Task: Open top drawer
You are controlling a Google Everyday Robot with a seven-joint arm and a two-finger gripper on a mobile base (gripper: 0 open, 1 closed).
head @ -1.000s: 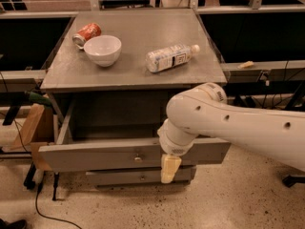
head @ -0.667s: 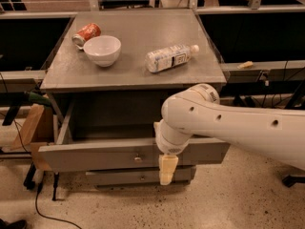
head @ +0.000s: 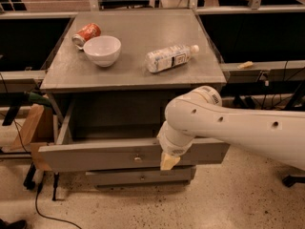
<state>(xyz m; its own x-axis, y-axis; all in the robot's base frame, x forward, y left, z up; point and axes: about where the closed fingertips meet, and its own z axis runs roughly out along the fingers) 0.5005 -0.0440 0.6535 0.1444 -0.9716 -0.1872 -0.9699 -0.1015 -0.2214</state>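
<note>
**Task status.** The top drawer lies across the lower centre of the frame, directly under the table. It already stands well out, and its deep box shows as a dark cavity behind the front panel. I judge the opening as essentially done. What remains is at most a last pull to full travel, then clearing the hand away.

**Hand.** The hand is at lower centre, at the drawer's front panel, just right of the small knob. The white arm enters from the right edge and its wrist hides most of the hand. The hand is partly open and closing; I cannot tell whether it touches the panel.

**Surface.** On the table, a white bowl stands at upper left with a red can lying just behind it. A plastic bottle lies on its side at upper centre.

**Room.** A narrower drawer front sits shut below the top drawer. A cardboard box leans at the left edge. A black cable trails over the speckled floor.
</note>
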